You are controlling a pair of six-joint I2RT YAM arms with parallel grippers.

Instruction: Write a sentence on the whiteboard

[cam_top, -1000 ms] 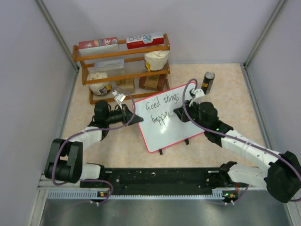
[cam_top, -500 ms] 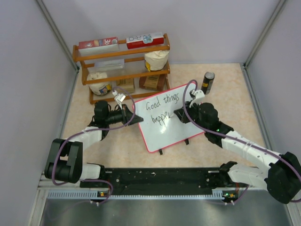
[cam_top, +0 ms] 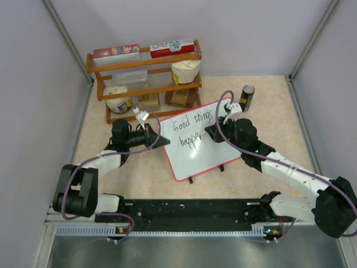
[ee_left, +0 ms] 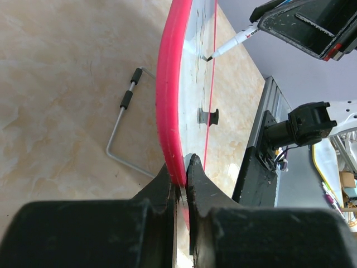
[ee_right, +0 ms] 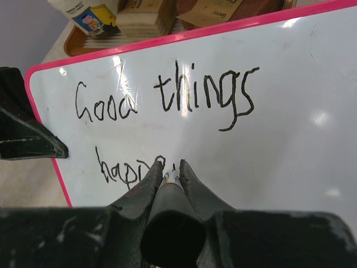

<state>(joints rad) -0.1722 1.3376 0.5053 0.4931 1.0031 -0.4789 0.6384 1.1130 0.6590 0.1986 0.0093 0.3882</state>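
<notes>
1. Since a second ago, the right gripper (cam_top: 207, 133) has been shifted slightly up and to the left along the second line of writing, while the left arm and the whiteboard (cam_top: 206, 153) have been kept where they were.
2. The whiteboard is stood tilted on the beige surface (cam_top: 273, 111), in the middle between the two arms, on two small black clip feet (cam_top: 191, 180).
3. The right arm is stretched from its base at the lower right diagonally up and left, with the wrist bent so that the jaws are pointed at the board's face.
4. The right jaws are closed narrowly on a marker (ee_right: 170, 218), whose tip is pressed against the board.
5. The sentence (ee_right: 167, 95) is read as "Good things" on the upper line; below it "happ" is seen, with the following letters partly hidden behind the jaws.
6. The left arm is folded at the elbow near its base, the forearm reached up and right, the wrist held level.
7. The left gripper (ee_left: 181, 167) is pinched shut on the board's red-pink frame at its left edge.
8. A bent wire stand (ee_left: 125, 128) is seen lying on the surface behind the board.
9. A wooden shelf (cam_top: 145, 61) of packets is stood at the back, and a dark can (cam_top: 246, 96) just beyond the board's right corner.
</notes>
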